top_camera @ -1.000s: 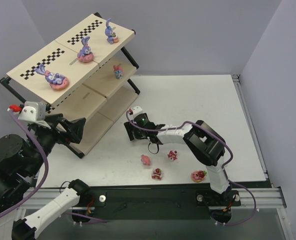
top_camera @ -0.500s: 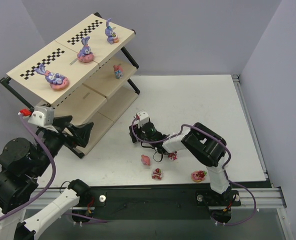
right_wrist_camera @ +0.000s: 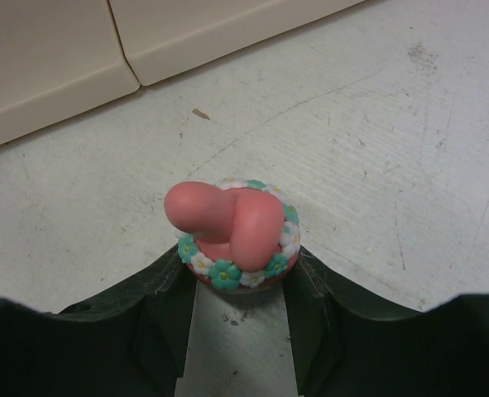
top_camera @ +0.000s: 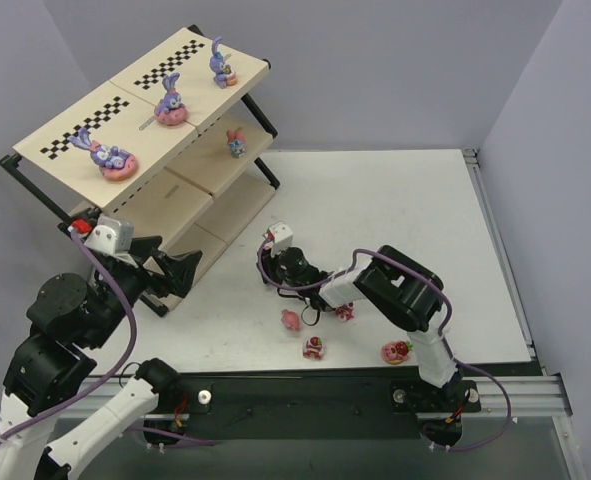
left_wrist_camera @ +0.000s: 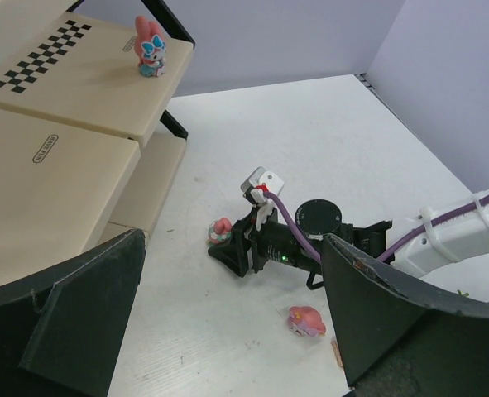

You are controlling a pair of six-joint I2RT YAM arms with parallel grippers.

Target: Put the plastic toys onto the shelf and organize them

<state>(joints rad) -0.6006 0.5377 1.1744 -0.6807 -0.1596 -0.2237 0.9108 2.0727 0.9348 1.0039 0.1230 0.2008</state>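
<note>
So the right gripper [right_wrist_camera: 237, 285] is down on the table [top_camera: 395, 200] with its two fingers on either side of a little pink toy [right_wrist_camera: 227, 219], the one with the ring of white and teal flowers round its base. From the right wrist view both pads look pressed against that base, so I'd call it pinched, but only just, and the toy hasn't left the table. It's sitting a bit in front of the shelf [top_camera: 155, 205], near the bottom board.

The left gripper [top_camera: 170, 262] is spread wide with nothing in it, hanging right by the shelf's front corner.

What I'd worry about:

- The grip is very low on a round, glossy base. If the squeeze lands off-centre, the toy could squirt out sideways or tip as it's lifted.
- The fingertips are right on the table surface, so they could drag on the way up.
- The shelf boards are level. Three purple bunnies [top_camera: 169, 103] hold on the top one, but a small round base set down carelessly might slide or roll off.
- The left arm sits close to the route up to the shelf, so the two arms could bump.
- Another small red toy [top_camera: 345, 311] sits right by the right forearm. A sloppy swing would knock it.
</note>
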